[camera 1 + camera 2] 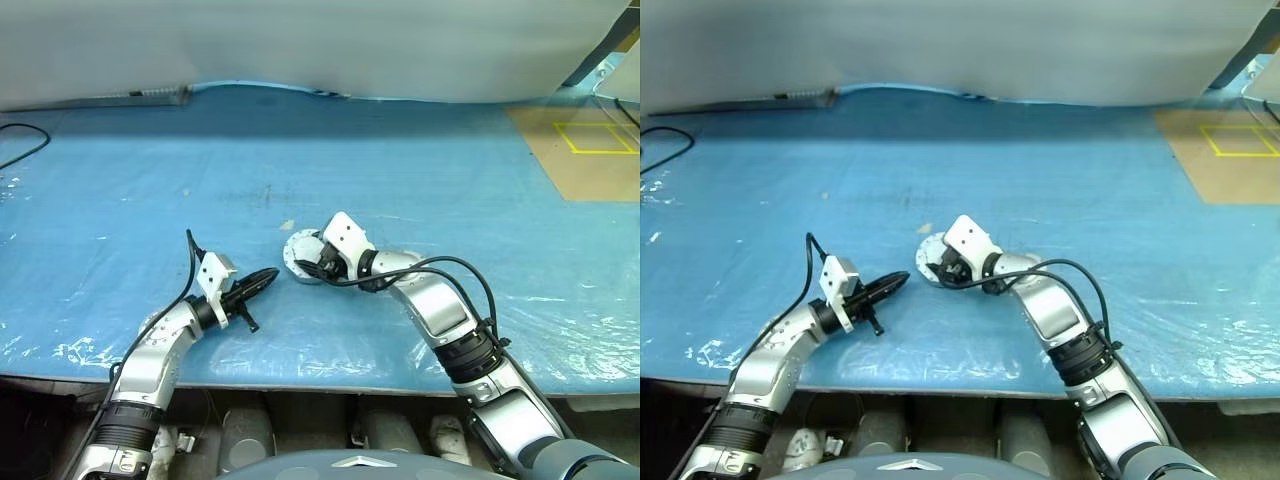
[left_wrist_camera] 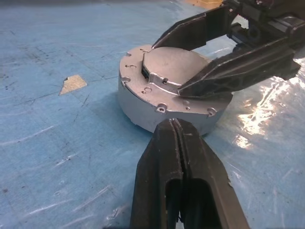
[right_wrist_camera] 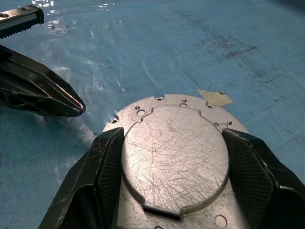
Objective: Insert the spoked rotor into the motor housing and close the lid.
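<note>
Your left gripper (image 2: 177,143) is pressed tight shut with nothing in it, its tip just beside the side wall of the round silver motor housing (image 2: 143,102). That housing sits flat on the blue table cover (image 1: 420,170), with a scratched plate on top. Your right gripper (image 3: 171,167) is spread wide, one black finger (image 3: 102,171) on each side of that raised plate, pressed against its edges.

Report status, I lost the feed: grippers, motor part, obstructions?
Left gripper shut, empty, beside motor housing. Right gripper straddling its raised round plate. Nothing in the way.
</note>
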{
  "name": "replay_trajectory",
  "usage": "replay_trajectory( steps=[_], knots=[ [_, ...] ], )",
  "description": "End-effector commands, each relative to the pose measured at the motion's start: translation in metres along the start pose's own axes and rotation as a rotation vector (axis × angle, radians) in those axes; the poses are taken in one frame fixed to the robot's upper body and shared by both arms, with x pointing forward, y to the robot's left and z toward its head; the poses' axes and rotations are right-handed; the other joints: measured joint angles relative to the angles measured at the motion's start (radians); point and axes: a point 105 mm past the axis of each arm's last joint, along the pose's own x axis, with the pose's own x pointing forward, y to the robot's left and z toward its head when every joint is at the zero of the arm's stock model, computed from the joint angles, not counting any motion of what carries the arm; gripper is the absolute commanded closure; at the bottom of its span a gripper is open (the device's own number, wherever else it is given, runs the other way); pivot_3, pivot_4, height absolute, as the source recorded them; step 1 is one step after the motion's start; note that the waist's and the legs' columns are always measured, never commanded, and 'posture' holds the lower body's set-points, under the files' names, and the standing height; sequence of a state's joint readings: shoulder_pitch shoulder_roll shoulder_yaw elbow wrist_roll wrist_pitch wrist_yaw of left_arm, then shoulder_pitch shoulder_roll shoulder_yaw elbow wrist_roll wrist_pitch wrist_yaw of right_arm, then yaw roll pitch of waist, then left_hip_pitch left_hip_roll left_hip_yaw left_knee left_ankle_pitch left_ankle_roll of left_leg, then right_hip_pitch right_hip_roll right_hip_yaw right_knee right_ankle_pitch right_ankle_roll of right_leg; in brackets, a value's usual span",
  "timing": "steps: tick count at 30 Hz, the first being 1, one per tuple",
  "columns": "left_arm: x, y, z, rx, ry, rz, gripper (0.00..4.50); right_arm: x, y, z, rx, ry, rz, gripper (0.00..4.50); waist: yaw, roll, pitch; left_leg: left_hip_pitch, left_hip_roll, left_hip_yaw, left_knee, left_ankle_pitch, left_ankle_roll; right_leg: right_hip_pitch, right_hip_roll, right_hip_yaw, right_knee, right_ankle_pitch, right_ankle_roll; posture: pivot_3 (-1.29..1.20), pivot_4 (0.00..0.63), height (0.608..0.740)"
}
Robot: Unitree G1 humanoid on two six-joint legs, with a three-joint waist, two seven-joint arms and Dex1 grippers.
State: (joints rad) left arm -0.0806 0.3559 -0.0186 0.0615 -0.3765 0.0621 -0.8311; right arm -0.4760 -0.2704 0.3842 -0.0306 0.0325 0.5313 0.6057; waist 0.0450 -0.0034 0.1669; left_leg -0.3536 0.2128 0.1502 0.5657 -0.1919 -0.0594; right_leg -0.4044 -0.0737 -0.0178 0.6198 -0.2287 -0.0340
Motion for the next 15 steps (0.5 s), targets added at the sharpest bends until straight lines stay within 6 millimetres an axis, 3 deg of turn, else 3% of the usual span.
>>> replay_trajectory(
  steps=[1, 4, 9, 15],
  knots=[
    [-0.007, 0.005, 0.022, -0.067, -0.036, 0.071, 4.5, 0.0, -0.002, -0.025, 0.023, 0.1, -0.021, 1.58, -0.001, 0.0, 0.0, 0.0, 0.0, 0.0, 0.0, 0.0, 0.0, 0.0, 0.0, 0.0, 0.0, 0.0, 0.0, 0.0, 0.15, 0.74],
    [-0.011, 0.006, 0.032, -0.241, -0.019, 0.125, 4.5, 0.0, -0.002, -0.027, 0.03, 0.104, -0.022, 1.58, -0.001, 0.0, 0.0, 0.0, 0.0, 0.0, -0.001, 0.0, 0.0, 0.0, 0.0, 0.0, 0.0, 0.0, 0.0, 0.0, 0.15, 0.74],
    [-0.002, 0.002, 0.054, -0.492, -0.055, 0.057, 4.5, 0.0, -0.001, -0.03, 0.034, 0.112, -0.022, 1.58, 0.001, 0.0, 0.0, 0.001, -0.001, 0.0, -0.001, 0.0, 0.0, 0.0, 0.0, 0.001, 0.0, 0.0, 0.0, 0.0, 0.15, 0.74],
    [0.017, 0.01, 0.037, -0.578, 0.032, 0.095, 4.5, 0.0, 0.0, -0.031, 0.035, 0.115, -0.019, 1.58, 0.0, 0.0, 0.0, 0.002, -0.003, 0.0, -0.002, 0.0, 0.0, 0.0, 0.0, 0.003, -0.001, -0.001, 0.0, 0.0, 0.15, 0.74]
  ],
)
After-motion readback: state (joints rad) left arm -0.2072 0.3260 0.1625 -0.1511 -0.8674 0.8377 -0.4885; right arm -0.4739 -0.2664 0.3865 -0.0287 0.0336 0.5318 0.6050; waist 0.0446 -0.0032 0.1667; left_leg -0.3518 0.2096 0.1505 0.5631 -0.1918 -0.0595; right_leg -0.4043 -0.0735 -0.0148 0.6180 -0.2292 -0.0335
